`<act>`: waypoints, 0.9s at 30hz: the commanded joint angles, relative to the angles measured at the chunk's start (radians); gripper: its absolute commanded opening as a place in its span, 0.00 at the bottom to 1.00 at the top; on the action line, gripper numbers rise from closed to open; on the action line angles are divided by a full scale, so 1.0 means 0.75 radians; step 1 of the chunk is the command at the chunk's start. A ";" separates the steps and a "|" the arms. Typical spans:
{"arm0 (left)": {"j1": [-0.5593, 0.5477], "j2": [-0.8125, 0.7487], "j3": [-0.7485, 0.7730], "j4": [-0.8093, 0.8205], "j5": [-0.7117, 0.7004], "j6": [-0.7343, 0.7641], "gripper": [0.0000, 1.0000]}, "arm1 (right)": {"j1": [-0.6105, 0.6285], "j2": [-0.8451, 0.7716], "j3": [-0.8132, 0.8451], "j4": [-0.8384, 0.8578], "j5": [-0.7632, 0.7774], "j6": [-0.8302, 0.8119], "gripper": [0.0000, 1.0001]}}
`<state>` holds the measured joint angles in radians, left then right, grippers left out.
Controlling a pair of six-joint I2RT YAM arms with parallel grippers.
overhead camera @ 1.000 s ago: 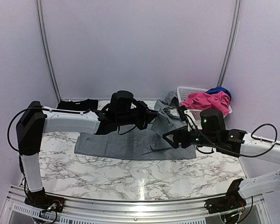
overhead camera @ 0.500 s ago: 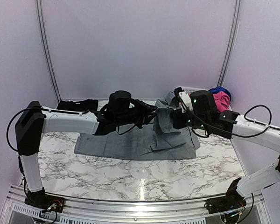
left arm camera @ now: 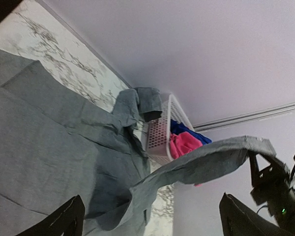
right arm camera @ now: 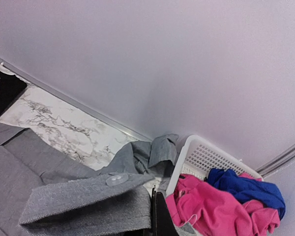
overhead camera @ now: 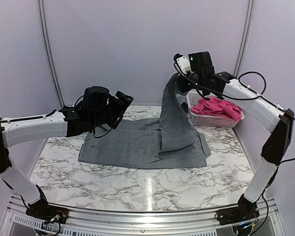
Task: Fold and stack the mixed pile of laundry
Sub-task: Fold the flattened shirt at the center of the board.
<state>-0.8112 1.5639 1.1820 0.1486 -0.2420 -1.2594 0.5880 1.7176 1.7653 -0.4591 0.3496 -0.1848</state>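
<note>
The grey long-sleeved shirt lies spread on the marble table, with one end (overhead camera: 173,113) pulled up high. My right gripper (overhead camera: 180,81) is shut on that raised end. In the right wrist view its shut fingers (right arm camera: 162,219) pinch the buttoned cuff (right arm camera: 88,199). My left gripper (overhead camera: 124,101) hangs open and empty above the shirt's left part. In the left wrist view the shirt lies below it. A bright pink piece (overhead camera: 216,106) and a dark blue piece (right arm camera: 248,187) lie in the basket. A black cloth (right arm camera: 2,88) lies at the back left.
A white lattice basket (overhead camera: 211,121) stands at the back right against the wall, with a grey shirt sleeve (right arm camera: 155,152) draped beside it. Pale walls close in the table at the back and on both sides. Bare marble (overhead camera: 137,187) runs along the near edge.
My right gripper shut on the shirt's end and carried it up and back towards the wall. My left gripper opened, let go of the cloth and drew back to the left.
</note>
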 commanded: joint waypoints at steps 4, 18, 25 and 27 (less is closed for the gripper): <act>0.023 -0.180 -0.148 -0.367 -0.185 0.200 0.99 | -0.126 0.313 0.444 -0.090 0.080 -0.125 0.00; 0.091 -0.367 -0.345 -0.476 -0.231 0.250 0.99 | 0.099 0.375 0.367 -0.444 0.142 -0.108 0.00; 0.118 -0.408 -0.367 -0.531 -0.205 0.277 0.99 | 0.269 0.471 0.488 -0.891 0.093 0.159 0.00; 0.140 -0.435 -0.387 -0.547 -0.182 0.273 0.99 | 0.313 0.509 0.513 -0.967 -0.008 0.213 0.00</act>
<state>-0.7319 1.2922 0.9203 -0.1993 -0.3965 -1.0771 0.7734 2.0487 2.0769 -0.9760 0.4217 -0.1539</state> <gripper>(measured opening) 0.989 0.004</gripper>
